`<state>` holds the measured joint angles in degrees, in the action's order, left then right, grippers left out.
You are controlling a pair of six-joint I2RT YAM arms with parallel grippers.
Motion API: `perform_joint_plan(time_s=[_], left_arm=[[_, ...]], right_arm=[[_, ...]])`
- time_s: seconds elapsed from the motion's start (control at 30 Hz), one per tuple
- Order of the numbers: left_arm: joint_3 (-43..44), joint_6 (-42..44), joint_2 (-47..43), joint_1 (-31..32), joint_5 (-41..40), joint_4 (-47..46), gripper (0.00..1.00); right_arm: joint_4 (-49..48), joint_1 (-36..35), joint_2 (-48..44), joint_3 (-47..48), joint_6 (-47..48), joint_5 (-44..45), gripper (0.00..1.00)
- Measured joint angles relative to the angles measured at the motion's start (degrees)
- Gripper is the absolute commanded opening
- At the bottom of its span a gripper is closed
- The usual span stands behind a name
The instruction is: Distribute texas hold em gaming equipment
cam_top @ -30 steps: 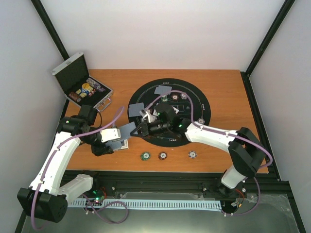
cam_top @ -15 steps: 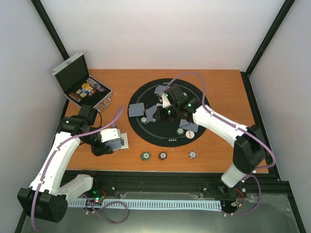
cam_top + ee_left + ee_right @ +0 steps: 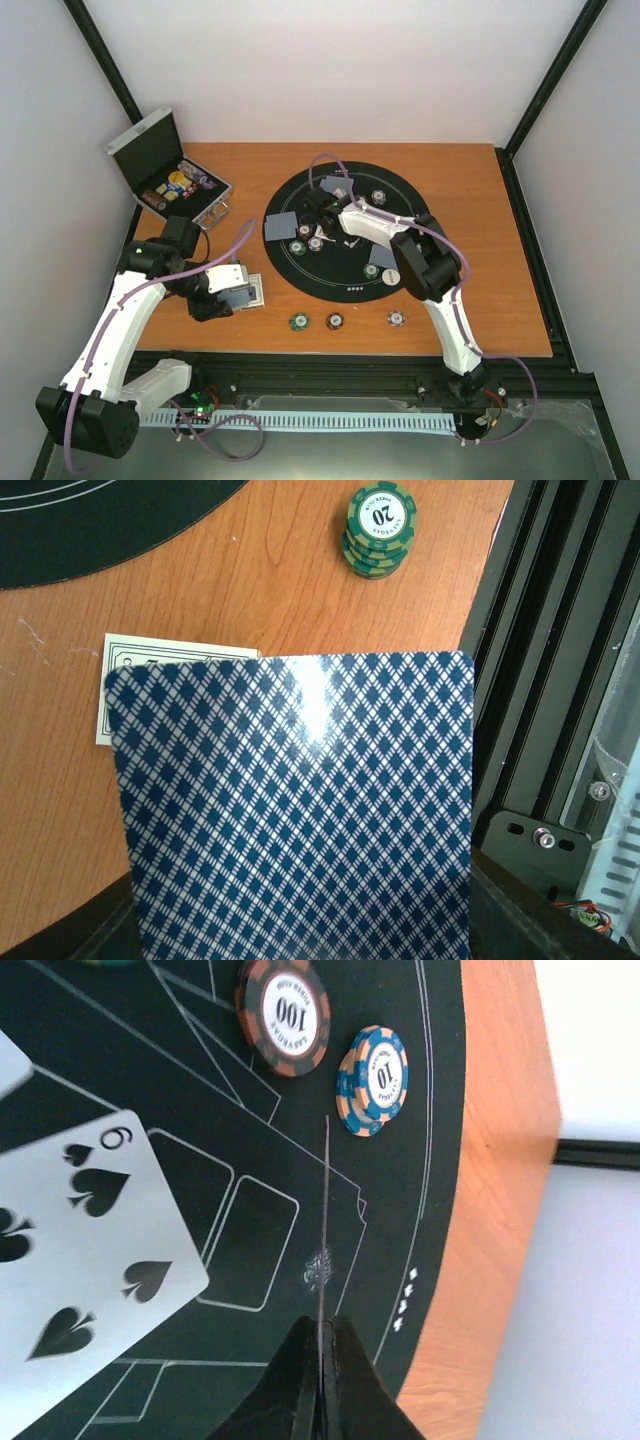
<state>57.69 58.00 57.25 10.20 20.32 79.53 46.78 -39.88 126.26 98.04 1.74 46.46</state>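
Observation:
My left gripper (image 3: 240,288) is shut on a stack of blue-diamond-backed playing cards (image 3: 300,810) that hides its fingers in the left wrist view. One more card (image 3: 130,655) lies on the wood under them. My right gripper (image 3: 318,225) hangs over the left half of the black mat (image 3: 405,215), shut (image 3: 322,1325) on a single card seen edge-on (image 3: 325,1230). Below it lie a face-up six of spades (image 3: 90,1250), a brown-red 100 chip (image 3: 283,1015) and a blue-orange 10 chip (image 3: 373,1080). Face-down cards (image 3: 337,186) (image 3: 282,226) rest on the mat.
An open silver case (image 3: 170,180) with chips stands at the back left. Three chip stacks, green (image 3: 298,321), brown-red (image 3: 335,321) and purple-white (image 3: 397,318), sit on the wood in front of the mat. The green stack (image 3: 380,530) is close to my left gripper.
My right gripper pulled away from the left gripper's stack with one card and swung back over the mat's left half. The left arm stayed still.

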Motion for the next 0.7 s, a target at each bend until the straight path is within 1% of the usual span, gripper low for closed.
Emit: perform_joint_plan(time_s=[0.13,0.2,0.3,0.33,0.37,0.43,0.57,0.63,0.7], left_arm=[[0.0,-0.3,0.1,0.0,0.0,0.0,0.01],[0.0,-0.3,0.3,0.0,0.0,0.0,0.01],[0.0,-0.4,0.3,0.0,0.0,0.0,0.01],[0.0,-0.3,0.3,0.0,0.0,0.0,0.01],[0.0,-0.4,0.3,0.0,0.0,0.0,0.01],[0.0,-0.4,0.3,0.0,0.0,0.0,0.01],[-0.1,-0.4,0.3,0.0,-0.3,-0.1,0.01],[-0.1,-0.4,0.3,0.0,-0.4,-0.1,0.01],[-0.1,-0.4,0.3,0.0,-0.4,-0.1,0.01]], right_arm=[[-1.6,0.0,4.0,0.1,5.9,6.3,0.03],[-1.8,0.0,4.2,0.1,6.9,7.3,0.03],[-2.7,0.0,4.2,0.0,7.1,7.8,0.06],[-2.9,0.0,4.2,-0.3,7.0,7.6,0.10],[-2.8,0.0,4.2,-0.5,6.7,7.1,0.15],[-2.3,0.0,4.2,-0.8,6.1,5.4,0.34],[-1.2,0.0,3.8,-1.4,4.5,0.3,0.63],[-0.3,0.0,3.1,-1.9,3.7,-2.2,0.74],[0.2,0.0,1.5,-2.7,2.4,-4.2,0.81]])
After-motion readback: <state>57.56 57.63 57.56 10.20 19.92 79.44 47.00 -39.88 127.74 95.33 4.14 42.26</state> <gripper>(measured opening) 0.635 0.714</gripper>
